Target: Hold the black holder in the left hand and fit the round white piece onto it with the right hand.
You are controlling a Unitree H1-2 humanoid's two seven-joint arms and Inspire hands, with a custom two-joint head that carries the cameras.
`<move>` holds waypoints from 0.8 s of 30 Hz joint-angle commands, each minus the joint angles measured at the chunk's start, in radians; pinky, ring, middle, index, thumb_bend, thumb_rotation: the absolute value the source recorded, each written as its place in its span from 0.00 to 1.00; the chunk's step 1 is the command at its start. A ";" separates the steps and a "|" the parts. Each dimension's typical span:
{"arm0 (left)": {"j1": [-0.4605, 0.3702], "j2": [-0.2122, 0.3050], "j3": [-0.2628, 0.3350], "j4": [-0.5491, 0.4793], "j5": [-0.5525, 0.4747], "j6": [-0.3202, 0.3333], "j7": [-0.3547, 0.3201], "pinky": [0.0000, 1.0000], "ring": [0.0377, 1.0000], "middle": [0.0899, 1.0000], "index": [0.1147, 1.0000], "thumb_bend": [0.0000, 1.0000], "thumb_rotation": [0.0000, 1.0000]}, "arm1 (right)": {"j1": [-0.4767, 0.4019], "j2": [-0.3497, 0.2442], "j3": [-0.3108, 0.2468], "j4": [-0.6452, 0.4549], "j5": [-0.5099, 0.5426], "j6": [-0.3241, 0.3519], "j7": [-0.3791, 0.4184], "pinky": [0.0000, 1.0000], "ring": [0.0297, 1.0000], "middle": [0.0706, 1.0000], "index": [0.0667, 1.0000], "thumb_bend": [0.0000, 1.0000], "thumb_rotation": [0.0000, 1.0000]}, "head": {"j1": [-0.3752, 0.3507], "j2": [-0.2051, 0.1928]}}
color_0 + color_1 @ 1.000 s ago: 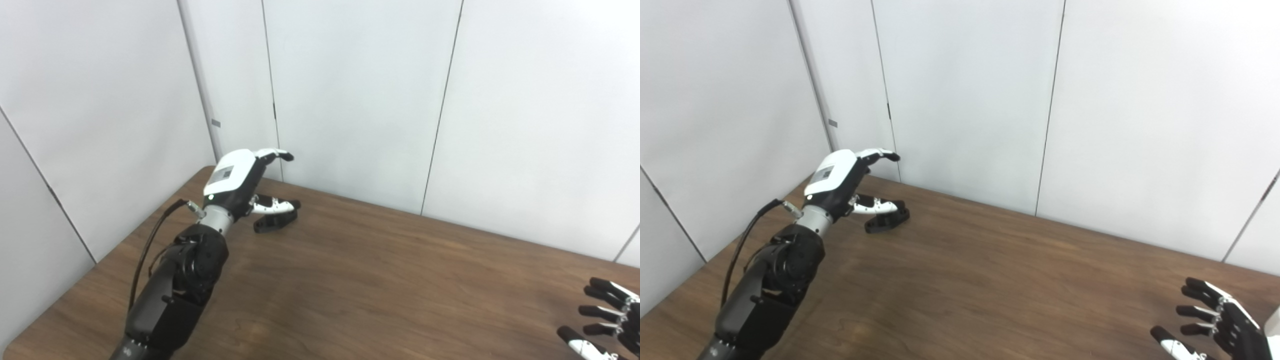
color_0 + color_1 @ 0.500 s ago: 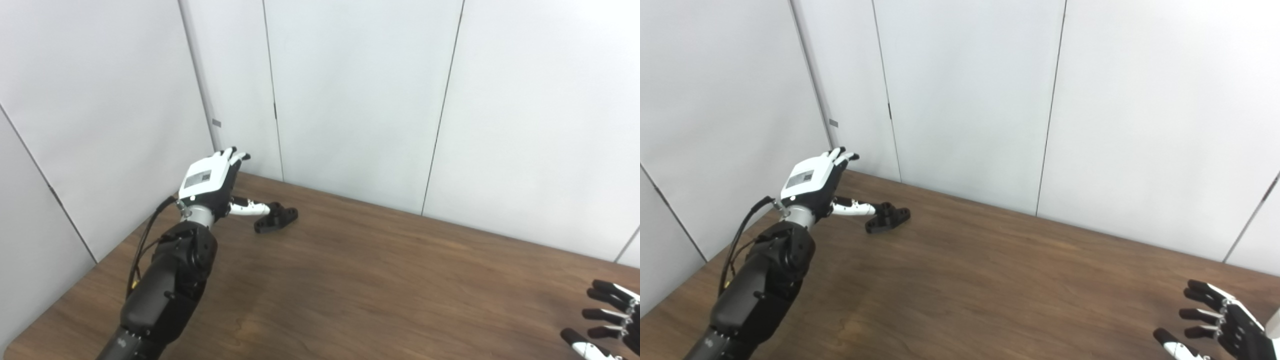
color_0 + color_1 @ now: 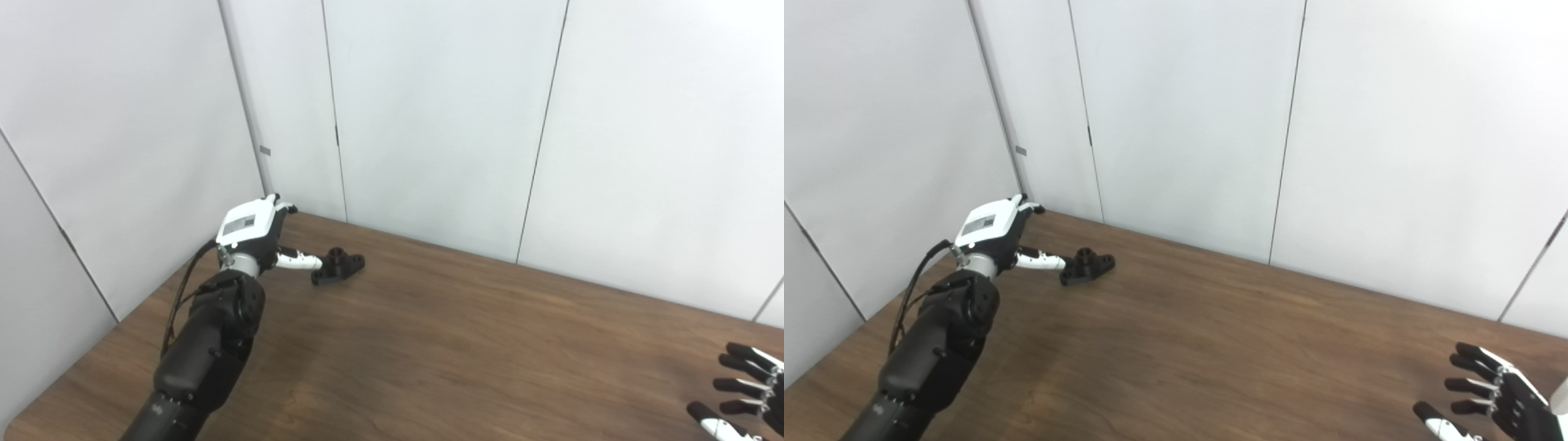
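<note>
The black holder (image 3: pixel 339 267) lies on the brown table (image 3: pixel 465 343) near the far left corner, with a round socket on top and flat ears at its sides. My left hand (image 3: pixel 254 229) hovers just left of it, open, its thumb (image 3: pixel 298 261) stretched out toward the holder's left end; whether the thumb touches is unclear. My right hand (image 3: pixel 1497 398) is at the bottom right corner, open with fingers spread and nothing in it. No round white piece shows in either view.
White wall panels (image 3: pixel 429 122) close off the table at the back and on the left. The table's left edge (image 3: pixel 122 318) runs close beside my left forearm (image 3: pixel 205 343).
My left hand has drawn back to the left from above the holder and sunk lower, leaving only the thumb near it. The holder has not moved. The right hand has barely shifted.
</note>
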 commanded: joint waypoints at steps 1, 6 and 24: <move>-0.043 0.037 -0.003 0.001 -0.003 -0.001 0.027 1.00 1.00 1.00 0.84 1.00 0.49 | -0.024 -0.002 -0.003 -0.049 -0.006 -0.006 -0.004 0.51 0.63 0.72 0.72 0.46 0.00 | -0.004 0.004; -0.045 0.041 -0.022 0.053 -0.042 -0.006 0.040 1.00 1.00 1.00 0.83 1.00 0.49 | -0.020 0.000 -0.005 -0.065 -0.003 0.006 -0.002 0.50 0.63 0.71 0.72 0.46 0.00 | -0.009 0.009; -0.065 0.024 -0.113 0.181 -0.094 -0.021 0.129 1.00 1.00 1.00 0.81 0.99 0.38 | -0.024 0.003 -0.003 -0.080 -0.007 0.020 -0.002 0.52 0.63 0.71 0.72 0.46 0.00 | -0.012 0.008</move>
